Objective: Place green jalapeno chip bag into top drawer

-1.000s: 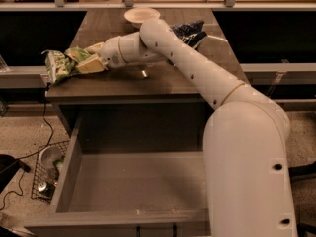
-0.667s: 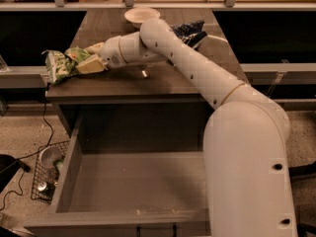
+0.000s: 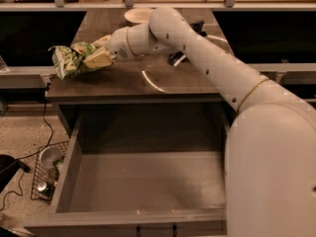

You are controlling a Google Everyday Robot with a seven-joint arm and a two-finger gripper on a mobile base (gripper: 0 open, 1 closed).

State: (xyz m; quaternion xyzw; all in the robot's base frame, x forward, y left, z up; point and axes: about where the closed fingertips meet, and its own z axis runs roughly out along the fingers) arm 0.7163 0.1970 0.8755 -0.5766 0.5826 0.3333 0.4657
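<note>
The green jalapeno chip bag [image 3: 67, 60], light green and white and wrinkled, is at the left end of the dark counter top [image 3: 163, 80], close to its left edge. My gripper [image 3: 95, 56] is at the bag's right side, with its pale fingers closed on the bag. The white arm reaches from the lower right across the counter to it. The top drawer [image 3: 143, 181] is pulled out wide open below the counter's front edge; its grey inside shows nothing in it. Its front rail with a small dark handle [image 3: 155, 228] is at the bottom of the view.
A white plate [image 3: 137, 15] sits at the counter's back. A dark bag [image 3: 190, 38] lies behind the arm. A wire basket with a bowl [image 3: 48, 169] and a black cable [image 3: 29, 147] are on the floor left of the drawer.
The gripper and the bag have risen slightly and shifted a little right; the bag stays in the fingers. The drawer has not moved.
</note>
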